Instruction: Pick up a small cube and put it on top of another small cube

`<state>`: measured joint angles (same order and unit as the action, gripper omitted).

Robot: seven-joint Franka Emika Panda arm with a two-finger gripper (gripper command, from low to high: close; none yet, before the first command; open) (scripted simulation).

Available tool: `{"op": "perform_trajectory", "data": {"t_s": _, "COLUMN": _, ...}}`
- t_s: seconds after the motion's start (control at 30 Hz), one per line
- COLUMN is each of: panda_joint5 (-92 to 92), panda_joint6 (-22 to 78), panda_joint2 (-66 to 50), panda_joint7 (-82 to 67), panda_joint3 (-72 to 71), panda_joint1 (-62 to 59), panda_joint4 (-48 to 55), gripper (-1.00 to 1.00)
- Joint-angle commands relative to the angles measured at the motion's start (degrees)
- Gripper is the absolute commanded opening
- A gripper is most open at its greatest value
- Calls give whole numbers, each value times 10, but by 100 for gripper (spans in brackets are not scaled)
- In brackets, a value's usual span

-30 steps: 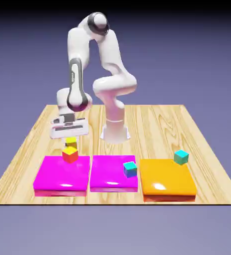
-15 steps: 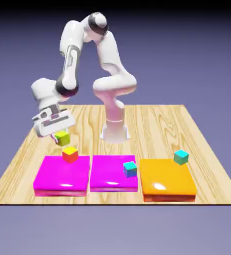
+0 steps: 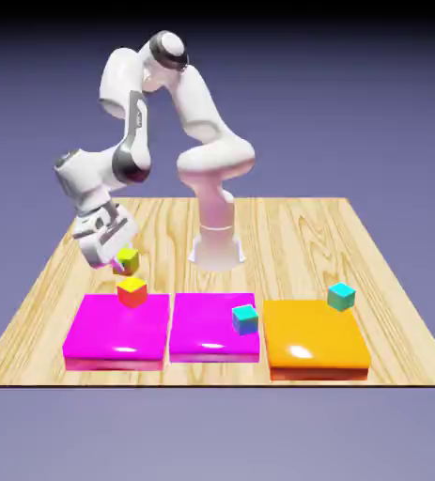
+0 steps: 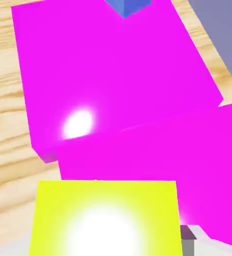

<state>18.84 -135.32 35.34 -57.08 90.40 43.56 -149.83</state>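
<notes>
My gripper (image 3: 120,257) is tilted and shut on the small cube (image 3: 127,260), a tiny lime and olive block held in the air. It hangs just above and behind a yellow-topped red-sided cube (image 3: 132,291), which sits on the far edge of the left magenta pad (image 3: 108,338). In the hand view the held cube's lime face (image 4: 105,217) fills the bottom, with one grey fingertip (image 4: 188,236) showing at its right. The magenta pads (image 4: 112,75) lie beyond it.
A cyan cube (image 3: 245,319) rests on the middle magenta pad (image 3: 207,333), and its blue side (image 4: 128,6) shows at the top of the hand view. Another cyan cube (image 3: 341,297) sits at the far edge of the orange pad (image 3: 313,346). The robot's base (image 3: 216,249) stands behind.
The hand has swung toward the exterior view's left and tilted over, carrying the small cube with it. The cube stays near the yellow-topped cube.
</notes>
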Motion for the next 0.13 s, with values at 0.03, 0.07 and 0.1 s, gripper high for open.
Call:
{"op": "perform_trajectory", "data": {"t_s": 0.03, "panda_joint5": 1, "panda_joint6": -8, "panda_joint2": -2, "panda_joint7": 0, "panda_joint3": 8, "panda_joint1": 7, "panda_joint4": -2, "gripper": 100}}
{"op": "perform_trajectory", "data": {"t_s": 0.07, "panda_joint5": 1, "panda_joint6": -8, "panda_joint2": -2, "panda_joint7": 0, "panda_joint3": 8, "panda_joint1": 7, "panda_joint4": -2, "gripper": 100}}
{"op": "perform_trajectory", "data": {"t_s": 0.1, "panda_joint5": -2, "panda_joint6": 10, "panda_joint2": 3, "panda_joint7": 0, "panda_joint3": -12, "panda_joint1": -11, "panda_joint4": 4, "gripper": 100}}
